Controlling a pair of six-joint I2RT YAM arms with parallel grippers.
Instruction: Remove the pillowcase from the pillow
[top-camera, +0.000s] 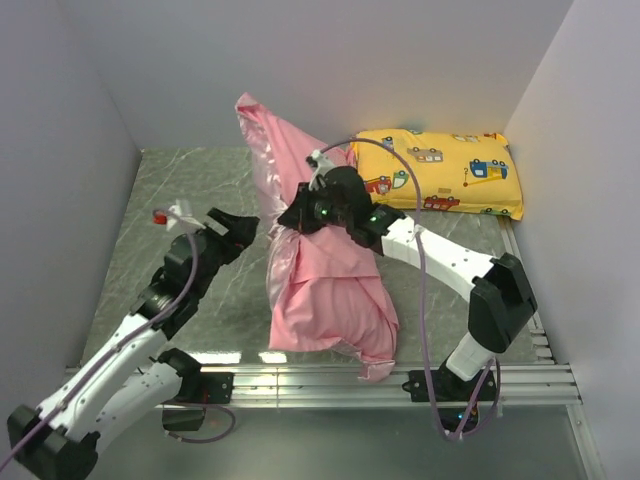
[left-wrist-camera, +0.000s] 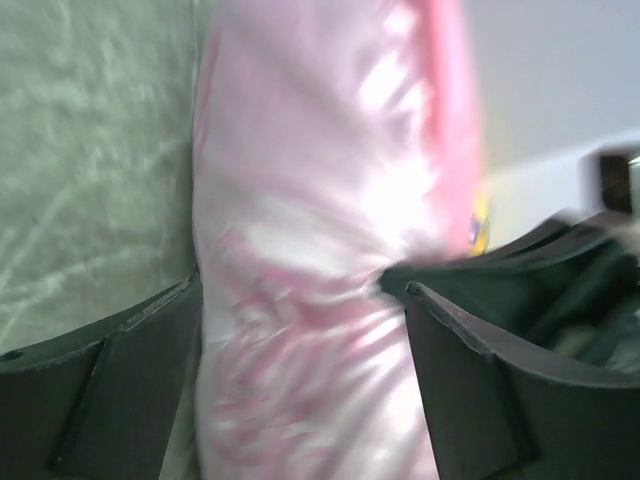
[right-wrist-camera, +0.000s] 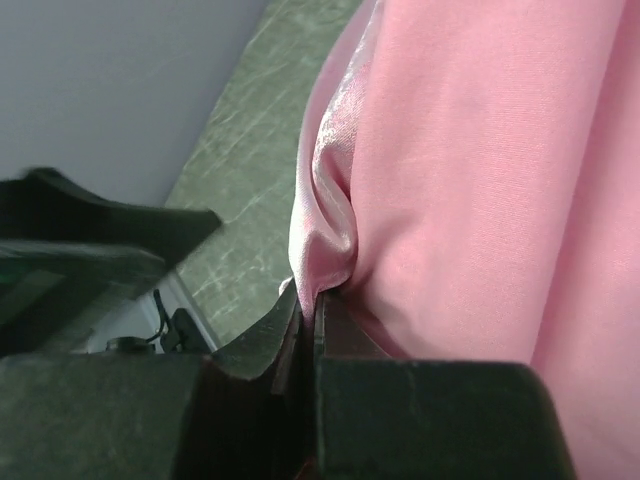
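Now | right jaws clenched on pillowcase (top-camera: 325, 290) fold | left jaws released, near its left edge

The pillowcase (top-camera: 325, 290) is shiny pink, with almost white gleams on its folds. The small pillow (top-camera: 440, 175) is yellow, printed with cartoon vehicles in red and blue. The counter (top-camera: 190, 190) is grey-green with pale marble veins. The left arm (top-camera: 120, 365) and right arm (top-camera: 440, 255) are white with black joints; the left fingers (left-wrist-camera: 110, 380) and right fingers (right-wrist-camera: 250, 350) are black.
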